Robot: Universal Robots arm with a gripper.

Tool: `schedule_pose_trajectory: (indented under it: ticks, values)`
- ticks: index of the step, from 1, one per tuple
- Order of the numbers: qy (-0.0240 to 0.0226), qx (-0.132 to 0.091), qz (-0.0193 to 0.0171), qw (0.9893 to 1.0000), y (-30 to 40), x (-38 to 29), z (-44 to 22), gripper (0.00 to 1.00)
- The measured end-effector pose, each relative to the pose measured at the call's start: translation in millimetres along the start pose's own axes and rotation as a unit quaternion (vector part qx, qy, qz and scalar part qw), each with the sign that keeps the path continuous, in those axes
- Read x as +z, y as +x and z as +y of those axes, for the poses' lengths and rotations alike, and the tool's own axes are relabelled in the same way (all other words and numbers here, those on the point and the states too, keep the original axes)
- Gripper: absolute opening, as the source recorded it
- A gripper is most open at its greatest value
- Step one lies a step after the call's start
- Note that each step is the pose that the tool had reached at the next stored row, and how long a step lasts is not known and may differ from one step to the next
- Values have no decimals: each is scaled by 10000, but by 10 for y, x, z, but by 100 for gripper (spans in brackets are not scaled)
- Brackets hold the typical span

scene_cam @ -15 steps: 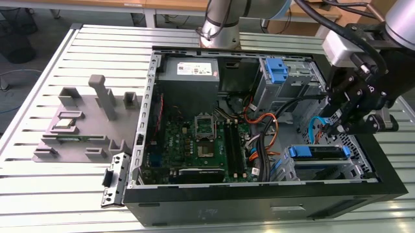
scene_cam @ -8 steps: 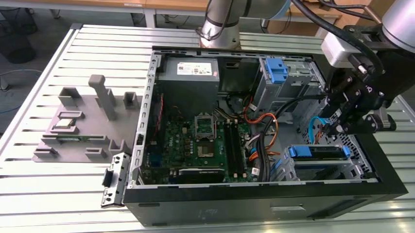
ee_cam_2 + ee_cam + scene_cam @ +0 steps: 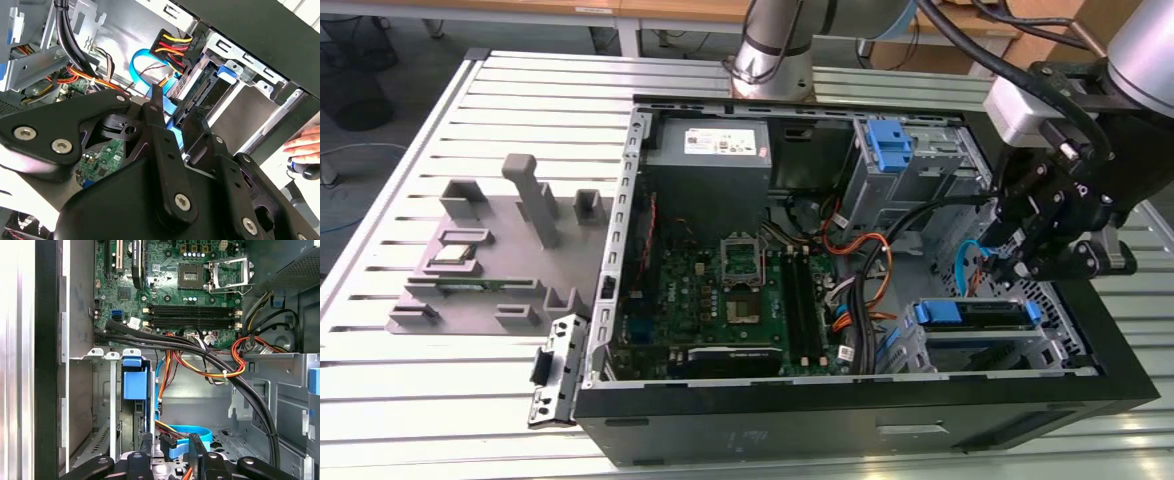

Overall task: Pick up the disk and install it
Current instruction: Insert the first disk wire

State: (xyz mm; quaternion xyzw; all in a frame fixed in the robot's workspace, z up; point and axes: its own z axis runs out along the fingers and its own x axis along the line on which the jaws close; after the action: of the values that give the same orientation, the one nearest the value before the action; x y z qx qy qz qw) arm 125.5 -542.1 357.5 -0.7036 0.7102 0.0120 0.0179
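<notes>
Here, slatted metal table (image 3: 454, 400) beneath the open computer case (image 3: 854, 412); hand (image 3: 171, 444) empty, fingers (image 3: 145, 444) apart, near the disk (image 3: 970, 313).

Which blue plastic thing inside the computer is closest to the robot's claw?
The disk with blue rails, right beside the gripper. The bare blue bracket sits much farther from it.

Arm reaching over, tool lowered with its fingers parted.
In the exterior view the arm (image 3: 774, 40) rises at 12 o'clock and its wrist hangs at 3 o'clock, with the black tool (image 3: 1025, 262) pointing downward. In the second wrist view its two fingers (image 3: 159, 102) stand apart, clamping nothing.
</notes>
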Motion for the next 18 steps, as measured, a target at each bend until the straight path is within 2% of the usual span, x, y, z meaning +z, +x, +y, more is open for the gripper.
schedule_pose_trajectory:
  ticks: [9, 10, 11, 13, 14, 17, 18]
  values:
    - [0, 0, 6, 10000, 1, 13, -1, 42]
    - [0, -1, 6, 10000, 1, 14, -1, 41]
    - [0, -1, 6, 10000, 1, 14, -1, 35]
    - [0, -1, 6, 10000, 1, 15, -1, 35]
    - [0, -1, 7, 10000, 1, 15, -1, 28]
    - [0, -1, 7, 10000, 1, 15, -1, 26]
    - [0, -1, 7, 10000, 1, 15, -1, 20]
